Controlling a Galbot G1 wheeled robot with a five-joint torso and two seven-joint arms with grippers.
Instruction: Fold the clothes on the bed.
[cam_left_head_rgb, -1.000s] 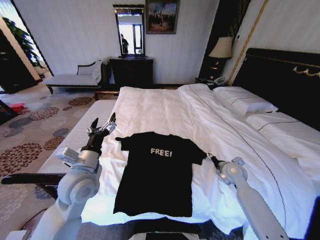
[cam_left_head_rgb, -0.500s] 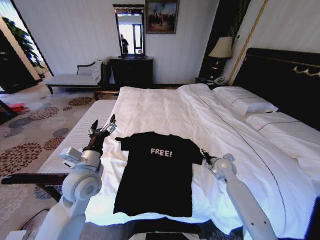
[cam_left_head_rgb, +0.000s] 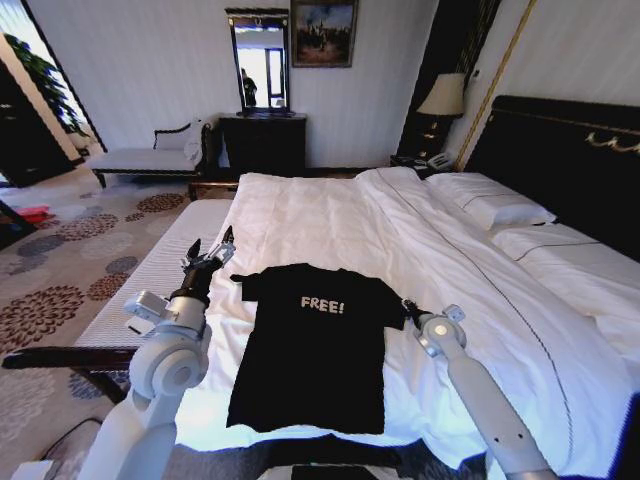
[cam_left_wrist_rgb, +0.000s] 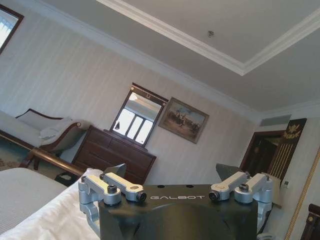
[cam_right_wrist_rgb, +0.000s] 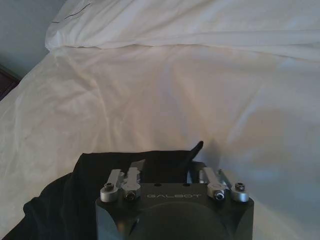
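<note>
The clothes are one black T-shirt (cam_left_head_rgb: 310, 350) with white "FREE!" lettering, lying flat near the foot of the bed (cam_left_head_rgb: 330, 215). My left gripper (cam_left_head_rgb: 208, 250) hovers open just off the shirt's left sleeve, its fingers pointing up and away; the left wrist view shows this gripper (cam_left_wrist_rgb: 172, 172) with nothing between the fingers. My right gripper (cam_left_head_rgb: 408, 308) is down at the tip of the right sleeve. In the right wrist view it (cam_right_wrist_rgb: 167, 157) is half open and closing over the black sleeve cloth (cam_right_wrist_rgb: 100, 175), which lies under and between the fingers.
Pillows (cam_left_head_rgb: 490, 200) and a dark headboard (cam_left_head_rgb: 570, 160) lie to the right. A pale bench (cam_left_head_rgb: 150, 275) runs along the bed's left side. A dresser (cam_left_head_rgb: 262, 140) and a chaise (cam_left_head_rgb: 155, 155) stand by the far wall, with a lamp (cam_left_head_rgb: 442, 100) beside the bed.
My right gripper has moved left along the sheet onto the tip of the right sleeve. The left arm has shifted slightly and stays open.
</note>
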